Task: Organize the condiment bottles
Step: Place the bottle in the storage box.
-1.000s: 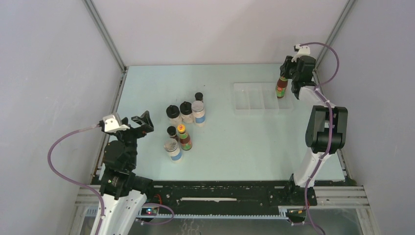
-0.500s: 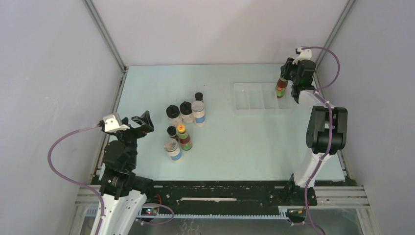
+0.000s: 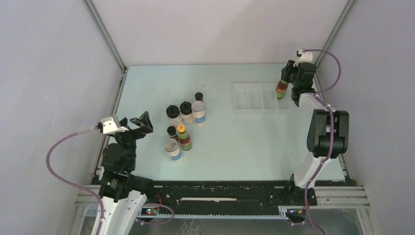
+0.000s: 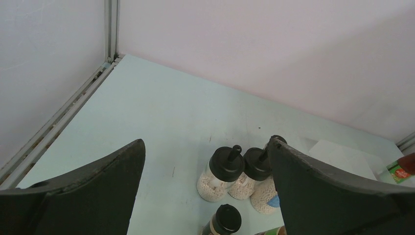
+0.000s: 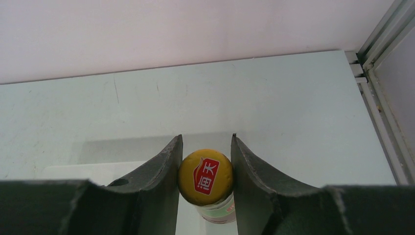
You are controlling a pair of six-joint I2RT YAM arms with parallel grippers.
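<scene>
R claw (image 3: pixel 284 82) is gripping a red sauce bottle (image 3: pixel 281 89) upright at the far R end of the clear tray (image 3: pixel 249 98), over or in the last compartment. Top cam isn't showing whether the base is touching the tray floor. R wrist cam is giving what top cam can't: both fingers (image 5: pixel 156 171) are pressing the sides of the yellow cap (image 5: pixel 205 177), red logo facing up, no gap either side. Top cam & L wrist cam are showing the bottle's body & label.

L claw (image 3: pixel 137 123) is hanging wide open w/ nothing in it, near the L edge of the surface (image 3: pixel 244 147), apart from the cluster. L wrist cam is looking btwn its spread fingers at two black-lidded jars (image 4: pixel 222 174) standing close together, a tiny dark jar (image 4: pixel 222 220) nearer, and a blue-labelled jar (image 4: pixel 265 199) half hidden behind the finger on the view's R. Top cam is showing the whole group mid-surface: 7 bottles, incl. a second red sauce bottle (image 3: pixel 184 138), both grey-lidded jars (image 3: pixel 198 112) and a second tiny jar (image 3: pixel 198 96) at the far side.
</scene>
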